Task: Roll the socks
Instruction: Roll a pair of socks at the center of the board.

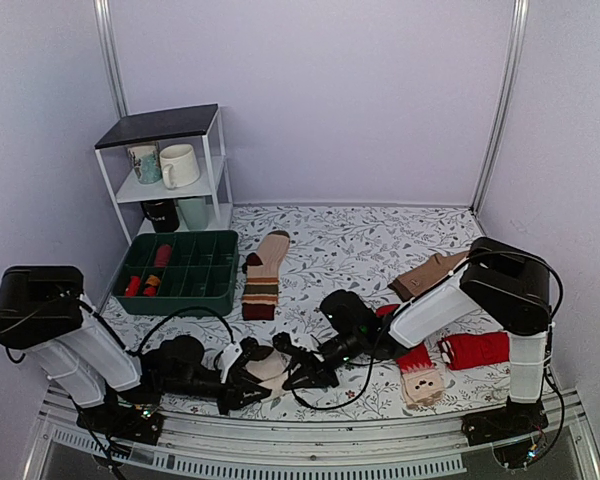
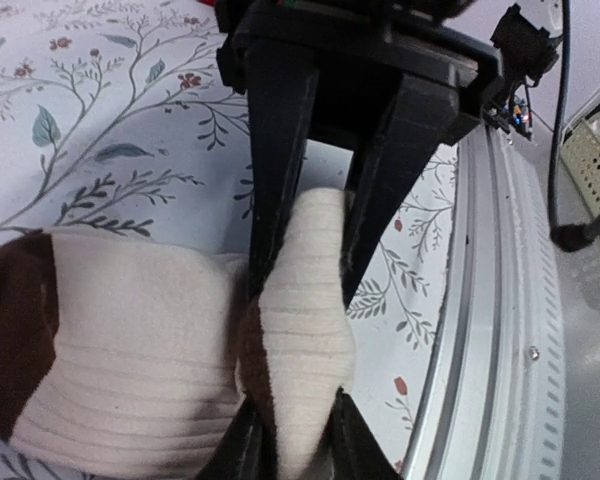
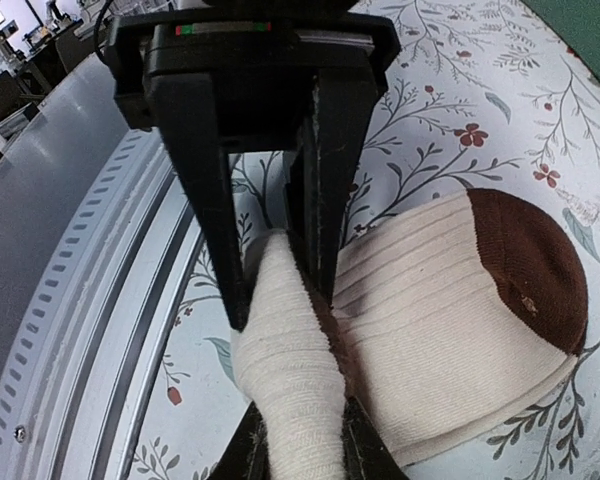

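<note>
The socks [image 1: 267,364] lie as a cream-white bundle with a dark brown band near the table's front edge, between both arms. In the left wrist view a raised cream fold [image 2: 298,330] stands up from the bundle [image 2: 130,340]. My left gripper [image 2: 295,425] is part open around the near end of that fold. My right gripper [image 2: 305,265] pinches the same fold from the far side. The right wrist view shows this mirrored: my right gripper [image 3: 302,435] clamps the fold [image 3: 290,370], with the left gripper [image 3: 277,300] opposite. From above, the left gripper [image 1: 238,373] and right gripper [image 1: 296,375] meet at the bundle.
A green compartment tray [image 1: 202,290] with red rolls sits at back left beside a white shelf [image 1: 158,126] of mugs. A striped tan sock [image 1: 264,276] lies mid-table. Red socks [image 1: 475,350], a brown sock [image 1: 425,274] and a patterned beige sock [image 1: 421,385] lie right. The metal rail [image 2: 500,330] is close.
</note>
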You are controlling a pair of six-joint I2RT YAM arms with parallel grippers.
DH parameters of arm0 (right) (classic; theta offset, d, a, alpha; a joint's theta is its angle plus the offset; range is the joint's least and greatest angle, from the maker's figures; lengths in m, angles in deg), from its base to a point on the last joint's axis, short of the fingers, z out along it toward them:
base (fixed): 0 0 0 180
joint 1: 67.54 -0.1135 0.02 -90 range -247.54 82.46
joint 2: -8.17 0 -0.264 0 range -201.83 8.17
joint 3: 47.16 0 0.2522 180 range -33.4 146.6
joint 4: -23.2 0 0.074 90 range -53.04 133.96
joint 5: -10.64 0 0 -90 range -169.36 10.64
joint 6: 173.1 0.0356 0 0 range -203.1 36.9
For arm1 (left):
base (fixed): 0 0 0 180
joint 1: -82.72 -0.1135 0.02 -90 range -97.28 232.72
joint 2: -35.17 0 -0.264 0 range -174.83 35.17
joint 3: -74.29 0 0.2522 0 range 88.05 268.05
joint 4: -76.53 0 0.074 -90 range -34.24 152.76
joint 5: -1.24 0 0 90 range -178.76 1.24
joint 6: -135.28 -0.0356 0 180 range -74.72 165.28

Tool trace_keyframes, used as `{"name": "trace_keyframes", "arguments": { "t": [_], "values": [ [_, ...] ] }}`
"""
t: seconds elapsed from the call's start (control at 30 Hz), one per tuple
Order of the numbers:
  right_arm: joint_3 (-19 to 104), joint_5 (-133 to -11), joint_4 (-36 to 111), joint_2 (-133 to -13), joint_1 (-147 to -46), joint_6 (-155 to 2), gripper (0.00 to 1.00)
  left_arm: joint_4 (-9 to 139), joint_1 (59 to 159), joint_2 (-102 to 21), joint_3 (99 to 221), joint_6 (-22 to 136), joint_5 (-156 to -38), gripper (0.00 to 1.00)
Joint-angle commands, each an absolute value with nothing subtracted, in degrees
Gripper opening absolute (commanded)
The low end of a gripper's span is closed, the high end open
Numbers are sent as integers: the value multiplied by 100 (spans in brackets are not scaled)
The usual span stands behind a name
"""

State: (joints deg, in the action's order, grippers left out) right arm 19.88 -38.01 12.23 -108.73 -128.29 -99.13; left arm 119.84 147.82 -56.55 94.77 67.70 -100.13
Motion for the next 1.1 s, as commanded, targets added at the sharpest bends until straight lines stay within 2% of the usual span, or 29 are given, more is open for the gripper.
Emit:
{"name": "trace_keyframes", "arguments": {
  "t": [0.0,0.1,0.23,0.37,0.67,1.07],
  "values": [
    [2312,-4411,3178,-10899,-12853,-9585,13,11031,14791,-5078,9433,6403,-9516,32],
    [2641,-4611,4243,-10869,-12852,-9247,13,10520,14841,-4271,9388,6139,-9134,41],
    [3139,-4736,5700,-10991,-12854,-8791,13,10025,14966,-3270,9323,5809,-8859,42],
    [3620,-4596,6799,-11179,-12851,-8293,13,10151,15080,-2907,9179,5615,-8876,43],
    [4419,-4146,7927,-11433,-12842,-7761,14,10814,15518,-3909,9520,5135,-8674,46],
    [4263,-3973,7595,-11826,-12616,-7559,14,11014,15836,-5032,10220,4524,-8818,47]
  ]
}}
